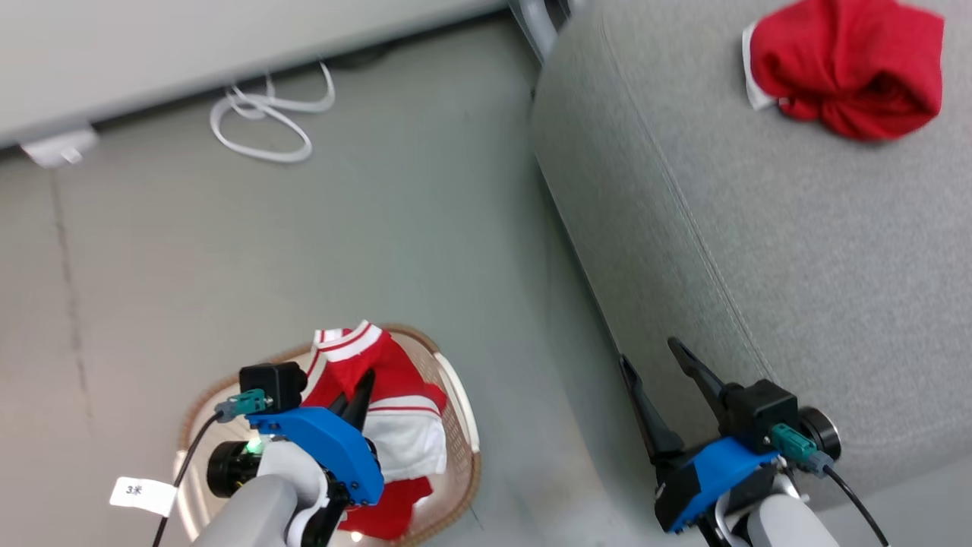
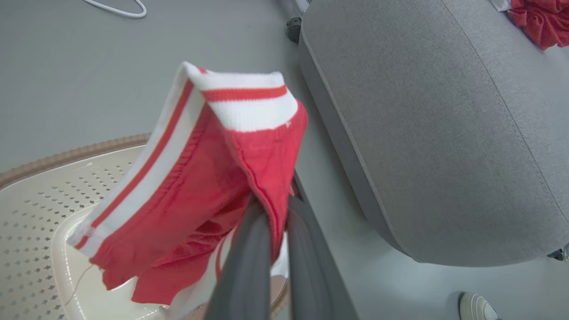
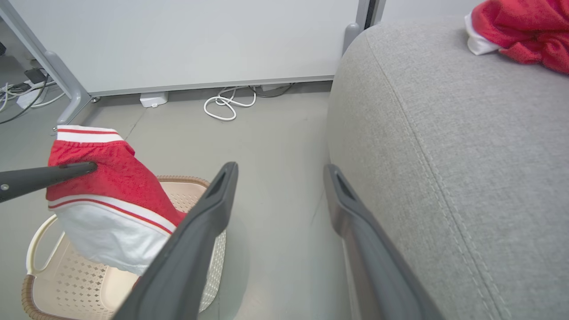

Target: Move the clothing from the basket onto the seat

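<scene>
One striped garment [image 1: 402,433] is dangling over the basket [image 2: 31,209], left gripper [image 1: 367,380] jaws clenching it; right gripper [image 1: 648,351] jaws are gaping.

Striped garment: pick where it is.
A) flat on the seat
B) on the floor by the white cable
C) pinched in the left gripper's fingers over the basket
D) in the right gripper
C: the left gripper is shut on the striped garment, which hangs over the basket.
</scene>
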Robot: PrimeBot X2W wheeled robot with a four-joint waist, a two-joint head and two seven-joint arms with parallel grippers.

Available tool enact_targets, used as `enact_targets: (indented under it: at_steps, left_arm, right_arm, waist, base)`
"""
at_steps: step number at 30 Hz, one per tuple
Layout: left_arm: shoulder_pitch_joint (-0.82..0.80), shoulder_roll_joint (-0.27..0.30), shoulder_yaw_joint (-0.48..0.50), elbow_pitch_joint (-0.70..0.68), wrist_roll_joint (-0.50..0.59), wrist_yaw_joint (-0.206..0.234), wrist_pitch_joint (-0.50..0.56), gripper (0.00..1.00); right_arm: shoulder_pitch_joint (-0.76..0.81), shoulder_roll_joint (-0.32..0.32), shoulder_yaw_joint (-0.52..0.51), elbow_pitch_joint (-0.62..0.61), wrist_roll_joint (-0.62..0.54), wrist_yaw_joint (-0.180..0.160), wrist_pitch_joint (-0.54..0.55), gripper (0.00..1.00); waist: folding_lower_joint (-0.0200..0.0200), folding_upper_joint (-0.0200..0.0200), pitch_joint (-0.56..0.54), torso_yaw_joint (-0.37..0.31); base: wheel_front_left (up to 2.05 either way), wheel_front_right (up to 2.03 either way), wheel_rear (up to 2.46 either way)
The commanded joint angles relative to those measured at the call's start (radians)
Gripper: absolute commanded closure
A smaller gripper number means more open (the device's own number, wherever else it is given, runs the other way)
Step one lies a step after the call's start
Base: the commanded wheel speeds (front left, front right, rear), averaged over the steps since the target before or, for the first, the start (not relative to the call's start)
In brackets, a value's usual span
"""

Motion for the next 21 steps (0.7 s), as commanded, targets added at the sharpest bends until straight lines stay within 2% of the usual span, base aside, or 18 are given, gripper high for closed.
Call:
enact_targets:
  at_steps: [1,10,21]
  left_arm:
    - [0.009,-0.001,-0.009,-0.009,-0.004,-0.007,-0.010,1.00]
    - [0.014,0.003,-0.058,-0.084,-0.015,-0.007,-0.055,1.00]
    - [-0.116,-0.009,-0.119,-0.214,0.029,-0.007,-0.031,1.00]
  right_arm:
    - [0.019,-0.002,-0.008,-0.001,-0.007,0.000,0.008,0.00]
    - [0.127,-0.002,-0.049,-0.051,-0.040,0.000,0.087,0.00]
    - [0.186,-0.002,-0.024,-0.112,-0.025,0.000,0.142,0.00]
  waist:
    - [0.0003,-0.0001,-0.117,0.067]
    - [0.0003,-0.0001,-0.268,0.133]
    - [0.0003,-0.0001,-0.332,0.197]
  base:
    - [0.00,0.00,0.00]
    - [0.00,0.00,0.00]
    - [0.00,0.00,0.00]
